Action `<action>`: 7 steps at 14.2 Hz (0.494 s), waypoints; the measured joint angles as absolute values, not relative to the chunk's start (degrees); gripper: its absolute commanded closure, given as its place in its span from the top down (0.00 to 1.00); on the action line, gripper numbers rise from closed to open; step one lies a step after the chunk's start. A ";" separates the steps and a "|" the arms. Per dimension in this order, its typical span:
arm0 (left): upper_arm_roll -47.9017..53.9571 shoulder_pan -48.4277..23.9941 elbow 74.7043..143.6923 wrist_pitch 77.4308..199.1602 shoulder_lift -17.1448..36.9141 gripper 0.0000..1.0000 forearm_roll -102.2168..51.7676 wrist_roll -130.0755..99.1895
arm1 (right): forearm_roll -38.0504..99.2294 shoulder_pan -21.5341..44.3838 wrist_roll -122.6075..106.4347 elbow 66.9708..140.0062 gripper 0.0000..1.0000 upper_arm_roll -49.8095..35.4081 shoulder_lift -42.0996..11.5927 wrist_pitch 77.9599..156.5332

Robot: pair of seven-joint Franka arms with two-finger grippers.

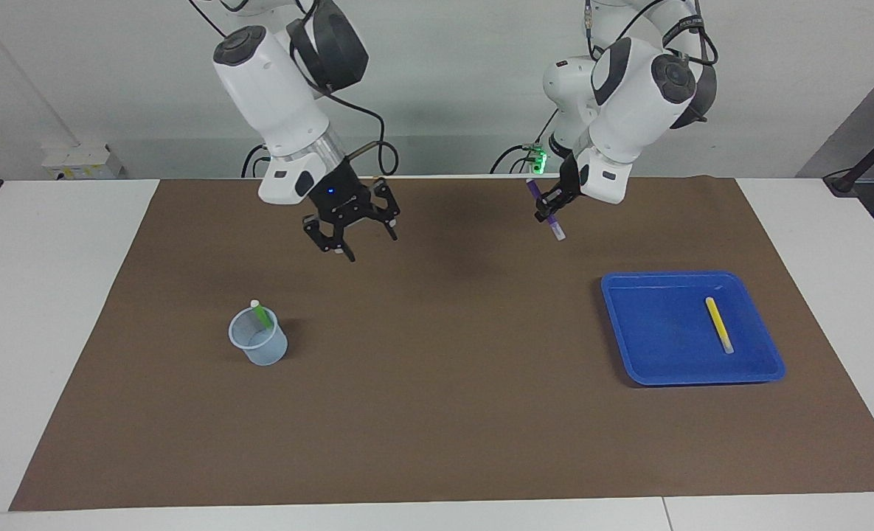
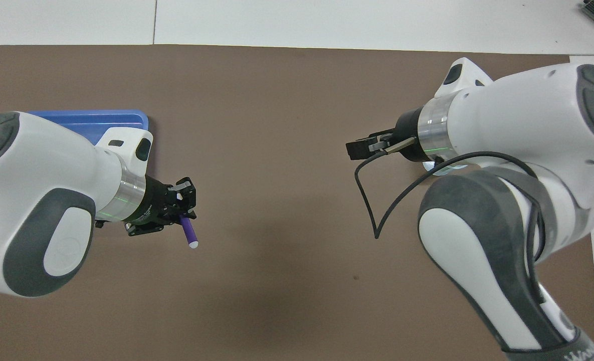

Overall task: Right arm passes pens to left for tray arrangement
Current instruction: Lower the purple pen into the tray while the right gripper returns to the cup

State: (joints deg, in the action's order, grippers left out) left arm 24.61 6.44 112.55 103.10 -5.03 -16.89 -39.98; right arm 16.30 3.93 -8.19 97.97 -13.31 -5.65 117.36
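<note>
Purple pen [image 1: 544,209] (slim, pale cap end down) clamped in left hand [image 1: 551,209]; right hand [image 1: 350,234] spread, empty.

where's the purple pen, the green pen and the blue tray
purple pen [image 1: 545,209], facing view, mid-barrel below the left gripper's grip
green pen [image 1: 262,316], facing view, green barrel standing in the cup
blue tray [image 1: 658,332], facing view, bare floor beside the yellow pen

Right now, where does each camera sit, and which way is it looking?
Facing view: high across the table, looking at both robots; lower arms show, left gripper holding the purple pen, right gripper open.
Overhead view: above the robots, looking steeply down; forearms enter from the left and right.
Shared: purple pen, blue tray, brown mat.
</note>
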 measured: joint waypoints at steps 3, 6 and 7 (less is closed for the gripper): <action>24.09 8.17 113.02 106.47 -2.19 0.00 -10.71 -32.09 | 10.58 -0.69 -16.86 99.66 1.00 -13.17 -5.71 117.38; 23.92 8.81 113.04 110.24 1.37 0.00 -3.83 -26.65 | 4.36 -3.13 -20.27 102.26 1.00 -13.17 -6.39 118.55; 23.90 9.13 113.05 111.72 2.42 0.00 -2.13 -24.92 | 3.13 -3.93 -22.52 103.57 1.00 -13.16 -7.04 120.28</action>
State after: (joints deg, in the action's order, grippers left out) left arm 23.90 9.13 113.05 111.72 2.42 -2.13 -24.92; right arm 3.13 -3.93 -22.52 103.57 -13.16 -7.04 120.28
